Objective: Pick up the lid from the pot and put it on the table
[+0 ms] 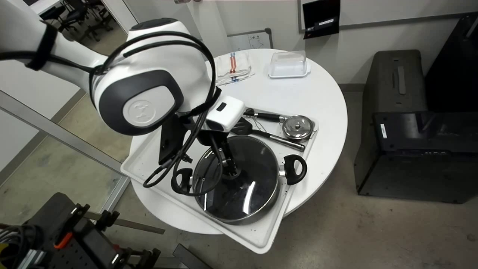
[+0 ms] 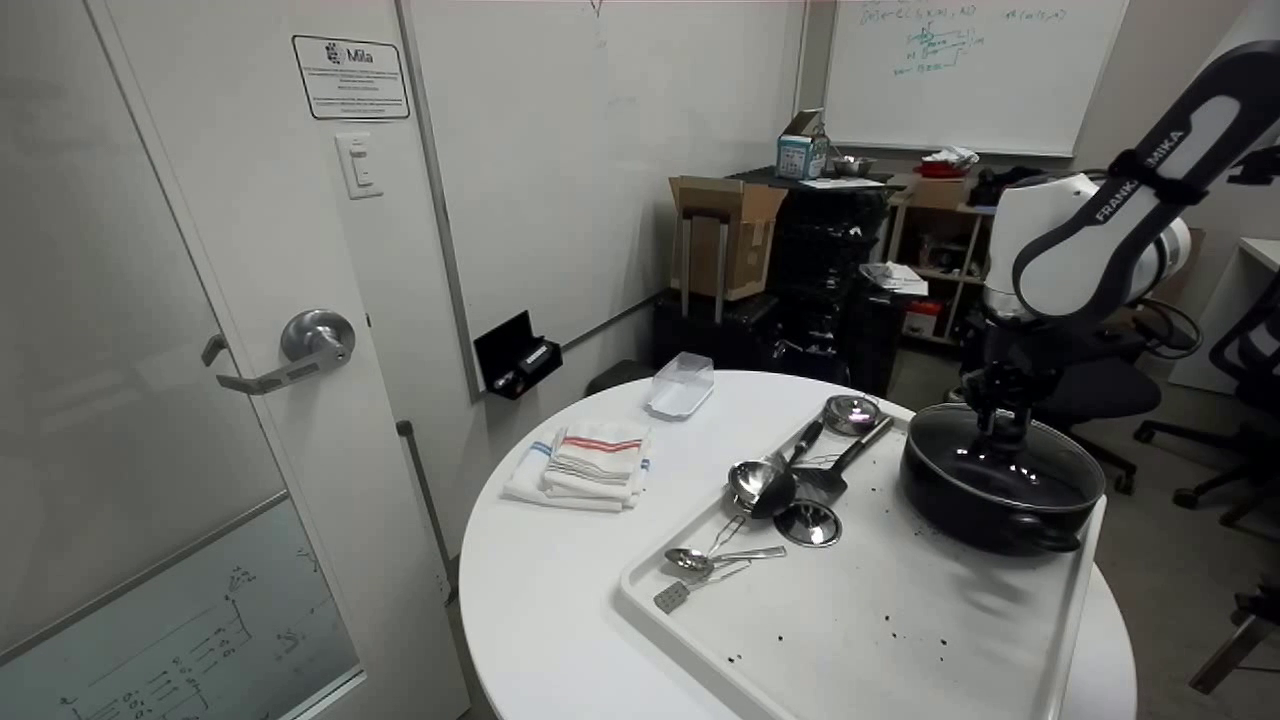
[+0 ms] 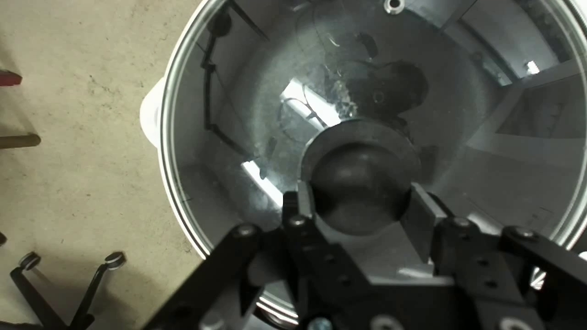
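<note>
We see the lid (image 1: 257, 170) sitting on the pot (image 2: 985, 520) in both exterior views, its rim following the pot's own. The gripper (image 3: 361, 201) points down over the middle of the lid; in the wrist view we find its two pads (image 3: 421, 220) against opposite sides of the black knob (image 3: 360, 181), so we read it as clamped there. Bright streaks and dark reflections cross the glass, and a small vent (image 3: 394, 5) shows at the view's top edge.

The pot is at one end of the tray (image 2: 900, 630), and in an exterior view we make out a black handle (image 1: 295, 170) sticking out over the tray's edge. The tray lies on the round white worktop (image 1: 317, 99). Near the pot we have a spatula (image 2: 822, 487); farther off, a spoon (image 2: 688, 560) lies just beside a small slotted tool (image 2: 672, 597). Folded cloths (image 2: 590, 465) and a clear box (image 2: 682, 385) are directly on the worktop, apart from each other. The arm (image 1: 153, 78) reaches in from above, and in an exterior view its black cable (image 1: 213, 71) loops in front of the lid.
</note>
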